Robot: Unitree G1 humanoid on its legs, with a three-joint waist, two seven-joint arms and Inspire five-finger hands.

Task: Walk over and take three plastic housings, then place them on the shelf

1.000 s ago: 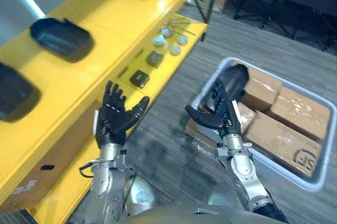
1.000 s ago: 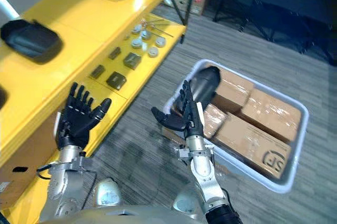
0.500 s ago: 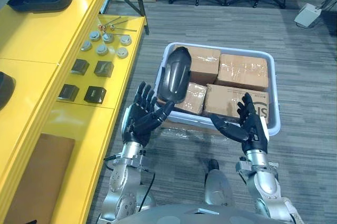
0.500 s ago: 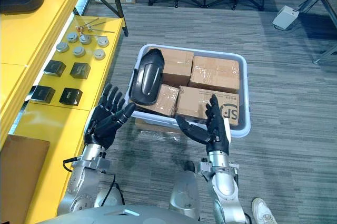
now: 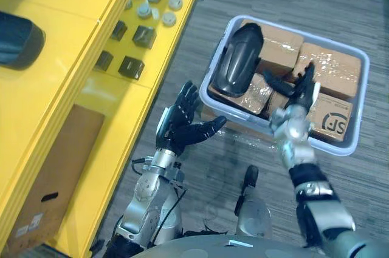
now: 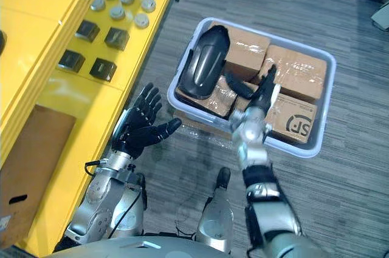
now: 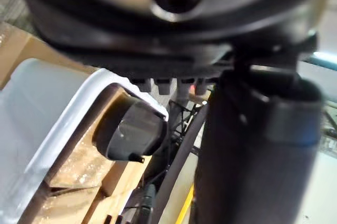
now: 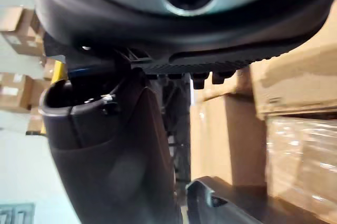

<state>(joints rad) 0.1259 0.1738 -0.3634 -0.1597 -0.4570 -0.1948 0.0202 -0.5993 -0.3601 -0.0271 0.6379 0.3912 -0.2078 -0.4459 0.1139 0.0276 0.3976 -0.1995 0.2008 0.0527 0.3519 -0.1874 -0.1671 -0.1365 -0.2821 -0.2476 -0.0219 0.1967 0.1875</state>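
Left hand (image 5: 182, 129) is nearest, palm up over the grey floor, fingers fanned wide, holding nothing. A bit further, the right hand (image 5: 299, 95) reaches over the pale plastic tub (image 5: 361, 103) with straight fingers. The glossy black plastic housing (image 5: 236, 64) leans on taped cardboard boxes (image 5: 331, 70) inside, just left of that hand. Another black housing (image 5: 18, 40) sits far left on the yellow shelf (image 5: 73, 3).

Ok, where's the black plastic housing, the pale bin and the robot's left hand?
black curved plastic housing (image 5: 237, 57), left eye view, middle of its shell
pale plastic bin (image 5: 362, 103), left eye view, right rim
left hand (image 5: 179, 132), left eye view, palm
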